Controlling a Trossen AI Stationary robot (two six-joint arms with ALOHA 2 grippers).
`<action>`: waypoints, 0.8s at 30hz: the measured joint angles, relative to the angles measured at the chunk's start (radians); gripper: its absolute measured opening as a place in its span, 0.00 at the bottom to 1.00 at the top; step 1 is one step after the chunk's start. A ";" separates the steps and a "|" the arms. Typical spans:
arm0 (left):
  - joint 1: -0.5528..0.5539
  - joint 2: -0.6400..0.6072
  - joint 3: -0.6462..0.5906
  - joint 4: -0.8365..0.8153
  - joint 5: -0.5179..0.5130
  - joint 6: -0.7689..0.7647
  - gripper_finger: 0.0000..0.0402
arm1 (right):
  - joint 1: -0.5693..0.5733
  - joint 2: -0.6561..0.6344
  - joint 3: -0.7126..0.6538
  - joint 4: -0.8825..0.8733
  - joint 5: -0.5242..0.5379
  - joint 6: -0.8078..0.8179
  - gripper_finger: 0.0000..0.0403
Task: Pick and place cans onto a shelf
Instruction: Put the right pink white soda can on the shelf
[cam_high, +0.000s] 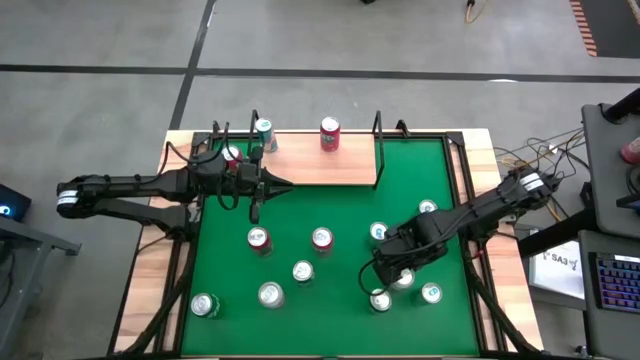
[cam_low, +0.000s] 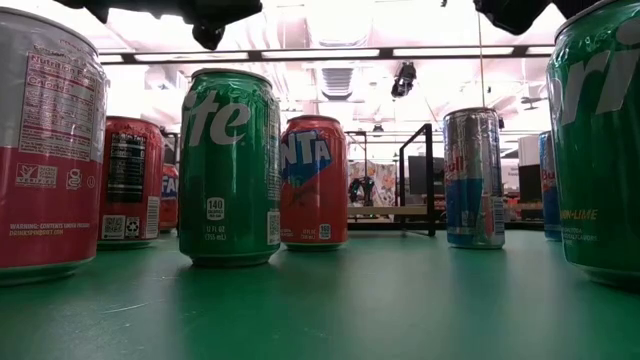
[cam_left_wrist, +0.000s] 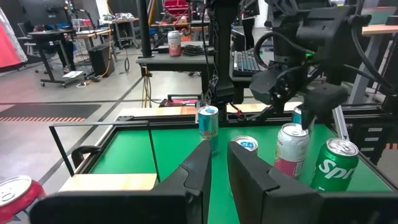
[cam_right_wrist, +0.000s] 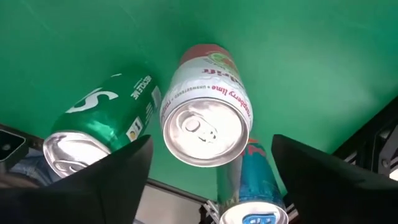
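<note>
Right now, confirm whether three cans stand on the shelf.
No: the high view shows only two cans on the shelf.

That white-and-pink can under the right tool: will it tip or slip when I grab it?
The white-and-pink can stands upright on the flat green table, so it's probably stable until nudged sideways. Its smooth wall may slip in the right tool, whose fingers are spread wide. A green can stands close; expect contact.

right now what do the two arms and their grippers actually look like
Both arms are dark, near-black, jointed tubes with black cables looped along them. The left arm has a pale band at its outer end, and so does the right arm near its base. The left gripper has two flat, matte black, blade-like fingers. The right gripper has the same broad, dark, angular fingers.
</note>
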 joint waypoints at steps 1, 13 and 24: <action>0.000 0.000 0.000 0.000 0.000 0.000 0.09 | -0.001 0.003 0.000 0.001 0.000 0.001 0.82; 0.000 0.000 0.000 0.000 0.000 0.002 0.09 | -0.004 0.015 0.000 0.038 0.051 0.060 0.88; 0.000 0.000 0.000 -0.002 0.000 0.002 0.09 | 0.006 0.047 -0.003 0.036 0.055 0.075 0.88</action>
